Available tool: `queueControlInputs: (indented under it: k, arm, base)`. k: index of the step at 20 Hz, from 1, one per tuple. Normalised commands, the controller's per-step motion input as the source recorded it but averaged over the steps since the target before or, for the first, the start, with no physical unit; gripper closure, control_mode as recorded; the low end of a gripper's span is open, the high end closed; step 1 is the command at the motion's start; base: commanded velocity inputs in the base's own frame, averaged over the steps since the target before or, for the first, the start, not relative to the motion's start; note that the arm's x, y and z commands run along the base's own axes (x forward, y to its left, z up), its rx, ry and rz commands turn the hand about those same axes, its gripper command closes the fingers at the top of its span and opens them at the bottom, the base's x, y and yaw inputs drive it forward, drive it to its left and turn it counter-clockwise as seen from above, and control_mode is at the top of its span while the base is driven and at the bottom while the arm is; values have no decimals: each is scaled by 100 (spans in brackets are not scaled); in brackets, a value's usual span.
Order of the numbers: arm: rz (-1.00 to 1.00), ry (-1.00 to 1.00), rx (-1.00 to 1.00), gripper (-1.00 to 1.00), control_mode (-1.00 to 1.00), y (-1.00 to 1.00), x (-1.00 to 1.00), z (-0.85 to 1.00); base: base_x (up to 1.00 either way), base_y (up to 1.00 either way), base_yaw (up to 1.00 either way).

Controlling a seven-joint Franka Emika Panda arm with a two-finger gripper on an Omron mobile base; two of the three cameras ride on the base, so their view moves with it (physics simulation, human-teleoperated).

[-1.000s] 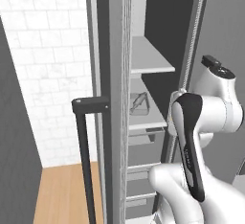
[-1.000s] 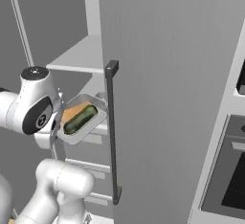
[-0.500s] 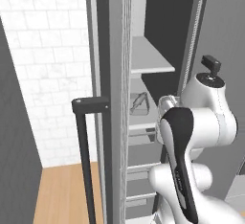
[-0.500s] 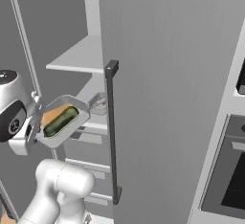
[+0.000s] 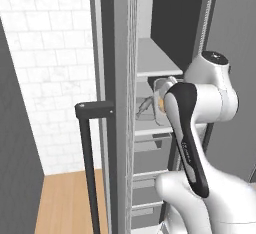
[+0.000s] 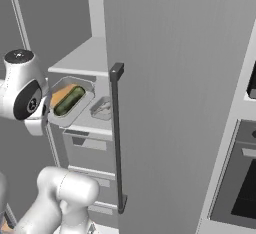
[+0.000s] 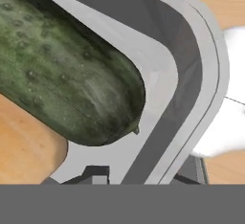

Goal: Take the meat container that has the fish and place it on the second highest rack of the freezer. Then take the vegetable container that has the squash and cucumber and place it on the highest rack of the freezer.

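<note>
The second step is in hand: the gripper (image 7: 139, 182) pinches the rim of the vegetable container (image 6: 67, 100), tilted, just below the highest rack (image 6: 80, 60). Next it must lift and level it onto this rack.

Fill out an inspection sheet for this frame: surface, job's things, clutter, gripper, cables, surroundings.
Surface: freezer shelf, grey, bare on top.
Job's things: vegetable container held tilted in front of the racks, cucumber and orange squash inside; second container rests on the rack below that shelf, contents unclear.
Clutter: nothing seen.
Gripper: fingertips hidden, holding the vegetable container's rim.
Cables: nothing seen.
Surroundings: open freezer door with dark handle, white tiled wall, oven.
</note>
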Motion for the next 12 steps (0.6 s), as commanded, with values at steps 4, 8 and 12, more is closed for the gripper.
queueControlInputs:
  k: [4,8,12]
  arm:
    - [8,-10,-2,100,-100,0,23,50]
    - [22,-5,-4,100,-100,0,3,42]
    - [4,-6,-8,100,-100,0,53,28]
  base:
    - [0,0,0]
    - [0,0,0]
    - [0,0,0]
